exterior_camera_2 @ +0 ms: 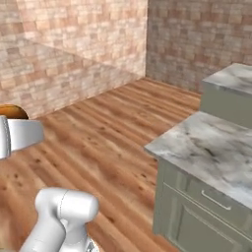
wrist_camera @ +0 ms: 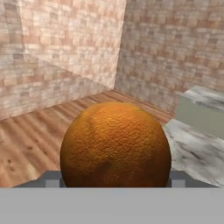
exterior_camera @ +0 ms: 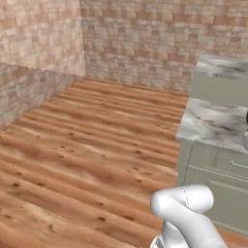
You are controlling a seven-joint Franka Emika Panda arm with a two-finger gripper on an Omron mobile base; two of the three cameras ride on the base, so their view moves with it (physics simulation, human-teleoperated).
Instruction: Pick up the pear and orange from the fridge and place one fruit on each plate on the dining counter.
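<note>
The orange (wrist_camera: 115, 144), round with a brownish underside, sits close in front of the hand camera between the two dark fingertips. My gripper (wrist_camera: 114, 180) is shut on it. In the right base view the orange (exterior_camera_2: 12, 111) peeks out at the left edge, just above the white hand. A tall counter with a marbled top and plain olive-grey sides, the dining counter (exterior_camera: 220, 68) (exterior_camera_2: 231, 78), stands at the far right. The pear, the fridge and the plates are out of view.
A lower marble-topped counter with pale green drawers (exterior_camera: 213, 123) (exterior_camera_2: 206, 147) stands at the right, in front of the tall one. Wooden floor (exterior_camera: 87, 140) stretches left and ahead to brick walls (exterior_camera: 131, 38). My white arm (exterior_camera: 186, 213) rises at the bottom.
</note>
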